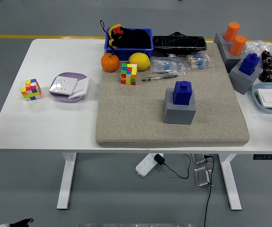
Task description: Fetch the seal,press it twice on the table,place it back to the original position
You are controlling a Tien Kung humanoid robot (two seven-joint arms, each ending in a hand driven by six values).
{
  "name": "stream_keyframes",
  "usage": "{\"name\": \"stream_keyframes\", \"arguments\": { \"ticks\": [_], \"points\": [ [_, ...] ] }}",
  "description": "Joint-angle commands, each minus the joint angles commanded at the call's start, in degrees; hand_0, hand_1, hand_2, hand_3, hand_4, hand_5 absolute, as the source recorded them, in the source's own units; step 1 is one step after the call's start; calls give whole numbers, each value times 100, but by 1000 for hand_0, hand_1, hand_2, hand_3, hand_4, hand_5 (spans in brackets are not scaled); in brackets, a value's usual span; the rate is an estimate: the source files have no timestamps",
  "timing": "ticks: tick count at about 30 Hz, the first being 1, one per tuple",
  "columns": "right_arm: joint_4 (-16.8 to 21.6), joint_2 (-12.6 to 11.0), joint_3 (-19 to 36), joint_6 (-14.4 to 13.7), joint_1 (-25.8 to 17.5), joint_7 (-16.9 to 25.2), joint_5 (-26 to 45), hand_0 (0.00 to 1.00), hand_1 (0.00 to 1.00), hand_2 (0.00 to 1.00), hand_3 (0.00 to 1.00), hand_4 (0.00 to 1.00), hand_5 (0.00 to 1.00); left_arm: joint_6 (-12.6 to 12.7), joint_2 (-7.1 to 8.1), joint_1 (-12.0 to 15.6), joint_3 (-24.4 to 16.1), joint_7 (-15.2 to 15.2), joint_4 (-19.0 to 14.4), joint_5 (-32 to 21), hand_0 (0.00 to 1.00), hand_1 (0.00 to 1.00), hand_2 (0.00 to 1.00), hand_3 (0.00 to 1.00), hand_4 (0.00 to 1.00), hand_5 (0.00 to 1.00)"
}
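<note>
A blue seal stands upright on a grey block in the middle of a beige mat on the white table. No hand is near it. A small black and white part of my left arm shows at the bottom left corner, below the table's level and far from the seal. My right arm is out of view.
Another blue seal and two orange seals stand on grey blocks at the far right. A Rubik's cube, pen, orange, lemon and blue bin sit behind. A purple dish and a second cube lie on the left.
</note>
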Motion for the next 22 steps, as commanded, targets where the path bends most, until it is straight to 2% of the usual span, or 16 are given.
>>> {"name": "stream_keyframes", "arguments": {
  "ticks": [22],
  "points": [
    [4,-17,7,-10,0,-24,1,955,912,878,864,971,379,-2,-13,-3,51,-24,6,-107,814,786,764,799,678,411]
  ]
}}
